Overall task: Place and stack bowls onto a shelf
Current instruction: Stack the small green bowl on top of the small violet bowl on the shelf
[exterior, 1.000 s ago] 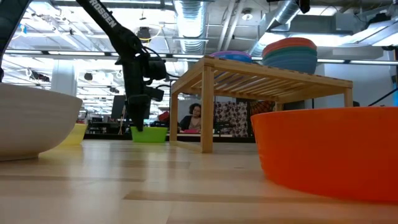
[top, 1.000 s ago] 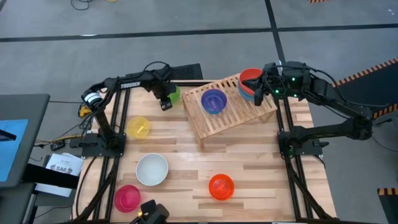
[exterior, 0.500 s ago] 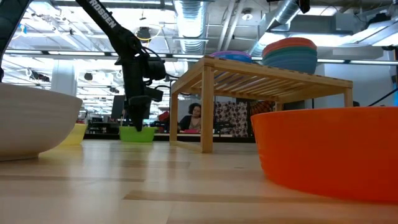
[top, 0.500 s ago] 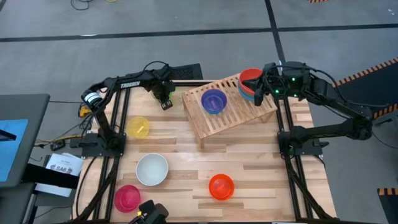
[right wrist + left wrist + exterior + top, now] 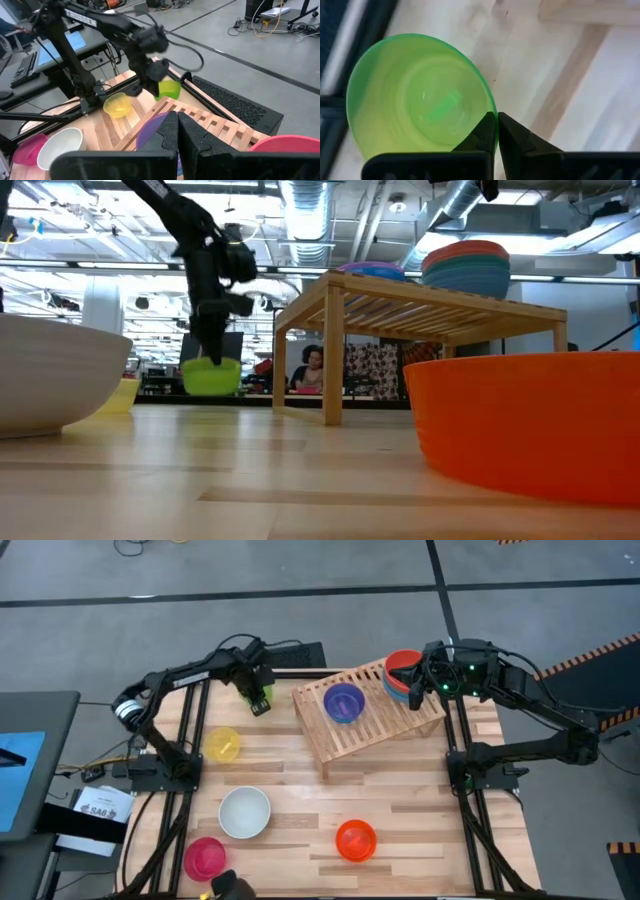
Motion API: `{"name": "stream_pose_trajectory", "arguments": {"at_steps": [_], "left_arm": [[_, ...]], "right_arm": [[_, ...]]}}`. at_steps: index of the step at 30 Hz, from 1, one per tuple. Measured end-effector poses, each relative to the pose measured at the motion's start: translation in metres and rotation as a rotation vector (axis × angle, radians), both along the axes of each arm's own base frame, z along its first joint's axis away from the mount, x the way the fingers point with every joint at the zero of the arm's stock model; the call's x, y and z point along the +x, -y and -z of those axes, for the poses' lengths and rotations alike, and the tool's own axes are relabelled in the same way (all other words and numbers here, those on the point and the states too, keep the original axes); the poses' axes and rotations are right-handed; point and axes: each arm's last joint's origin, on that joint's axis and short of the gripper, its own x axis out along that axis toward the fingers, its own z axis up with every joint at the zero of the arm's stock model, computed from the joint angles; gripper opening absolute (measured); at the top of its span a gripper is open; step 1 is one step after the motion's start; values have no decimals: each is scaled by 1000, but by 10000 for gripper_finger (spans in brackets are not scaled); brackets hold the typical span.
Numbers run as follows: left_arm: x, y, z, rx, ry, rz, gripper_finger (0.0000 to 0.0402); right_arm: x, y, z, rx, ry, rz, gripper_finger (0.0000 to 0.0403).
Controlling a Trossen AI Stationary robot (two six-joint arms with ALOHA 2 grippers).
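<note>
Beside the shelf (image 5: 368,718), left hand (image 5: 259,700) grips a raised green bowl (image 5: 211,376); right hand (image 5: 424,680) clenched.

readable TROSSEN label on the left arm in these views.

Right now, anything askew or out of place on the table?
Only the shelf: it sits rotated, not square to the table edges. Otherwise nothing spilled or damaged. The left claw holds the green bowl by its rim, clear of the tabletop. The right claw waits shut above the shelf.
</note>
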Motion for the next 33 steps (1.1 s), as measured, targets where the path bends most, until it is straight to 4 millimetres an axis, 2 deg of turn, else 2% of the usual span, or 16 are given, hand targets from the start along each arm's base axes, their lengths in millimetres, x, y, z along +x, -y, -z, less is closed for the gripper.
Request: {"name": "stream_pose_trajectory", "arguments": {"at_steps": [7,10,14,18,21,24,26,29,33], "left_arm": [[-15,24,-49,111,116,24,0],[-13,36,-73,141,167,49,0],[3,58,-122,197,248,181,0],[33,92,-172,321,312,379,0],[56,120,-201,418,356,532,0],[81,142,-212,474,368,651,0],[96,153,-213,498,368,716,0],[117,162,-204,534,322,788,0],[140,159,-181,545,222,808,0]], "right_arm": [[0,0,0,0,0,0,21],[0,0,0,-1,0,-1,21],[0,0,0,-7,-1,-3,21],[0,0,0,-8,1,-2,21],[0,0,-1,-10,4,-2,23],[0,0,-1,-10,4,-2,22],[0,0,-1,-11,5,-1,20],[0,1,-1,-17,4,17,20],[0,1,-1,-20,3,24,20]]}}
